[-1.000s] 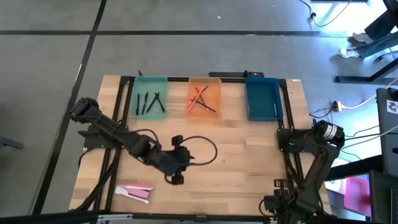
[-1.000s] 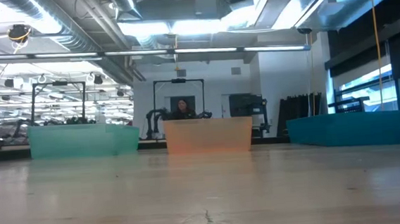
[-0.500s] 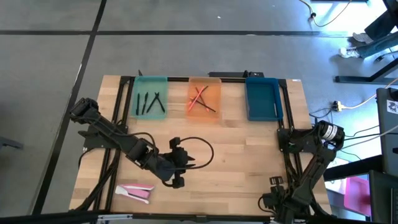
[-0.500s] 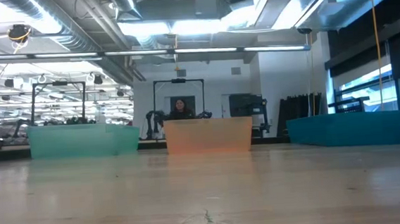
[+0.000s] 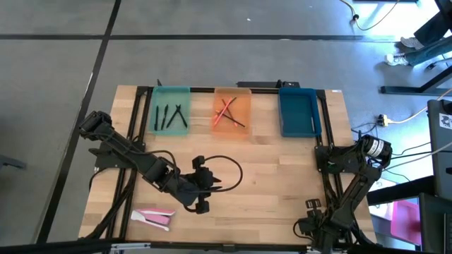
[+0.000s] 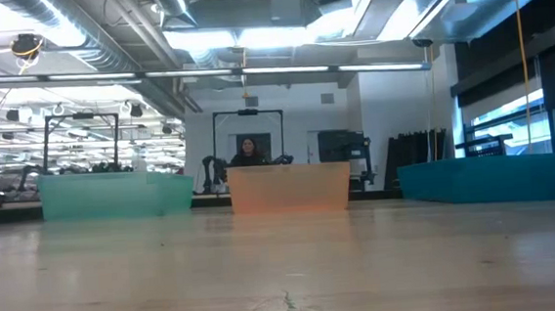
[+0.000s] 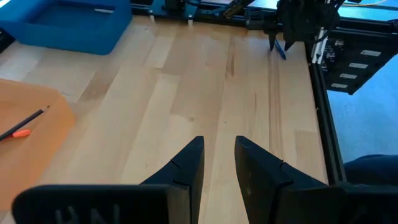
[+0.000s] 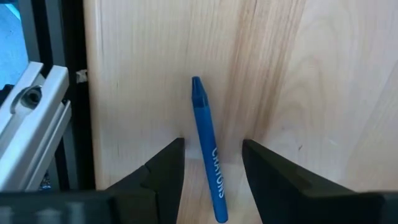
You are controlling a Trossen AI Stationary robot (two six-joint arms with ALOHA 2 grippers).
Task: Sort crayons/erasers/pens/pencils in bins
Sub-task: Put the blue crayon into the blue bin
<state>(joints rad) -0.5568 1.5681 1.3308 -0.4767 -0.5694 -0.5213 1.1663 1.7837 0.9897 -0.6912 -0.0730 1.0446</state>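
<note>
Right tool agape astride blue crayon; pens in teal bin, pencils in orange bin.

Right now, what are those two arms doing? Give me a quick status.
Right gripper open, jaws straddling a blue crayon at the table's near right edge. Left gripper open over bare wood mid-table, holding nothing. Pink eraser unsorted, near left. Nothing in the way.

bare counter lies between the arms; 3 bins line the far edge, eraser near left.
</note>
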